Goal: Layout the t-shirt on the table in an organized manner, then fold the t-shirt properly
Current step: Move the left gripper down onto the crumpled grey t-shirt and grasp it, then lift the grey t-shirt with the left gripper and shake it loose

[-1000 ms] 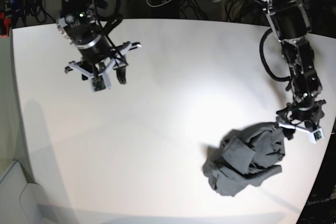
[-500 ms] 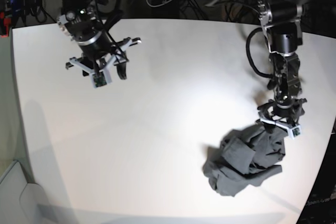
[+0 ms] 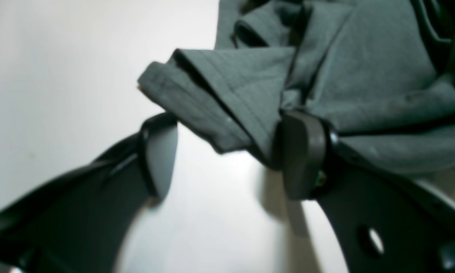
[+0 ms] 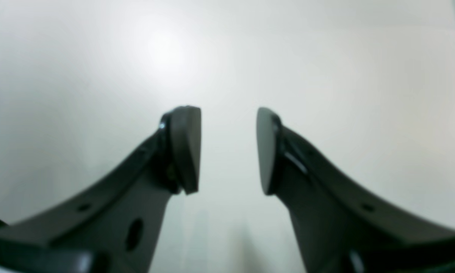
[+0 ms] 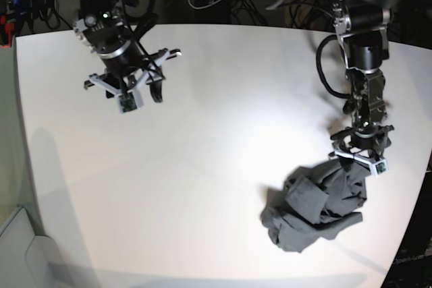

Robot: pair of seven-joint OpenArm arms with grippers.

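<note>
Since the earlier frames, the left gripper point(image 5: 358, 155) has been carried inward from beyond the far-right side of the t-shirt point(image 5: 316, 204) to its upper edge, while the right gripper point(image 5: 129, 85) has been shifted only slightly and is kept well apart from the cloth. The t-shirt is seen crumpled in a heap on the table point(image 5: 202, 166), near the table's right edge.

The cloth is judged light, soft and limp; it would sag and drag rather than hold shape. A stitched hem or sleeve edge is judged the surest place to be gripped, being thicker and easier to trace.

The left wrist view shows what the base view cannot: the left gripper's jaws are spread, one pad point(image 3: 301, 151) pressed against a folded hem point(image 3: 227, 94), the other clear of it, with nothing pinched yet. The right wrist view shows the right gripper's jaws spread over bare table, holding nothing.
</note>
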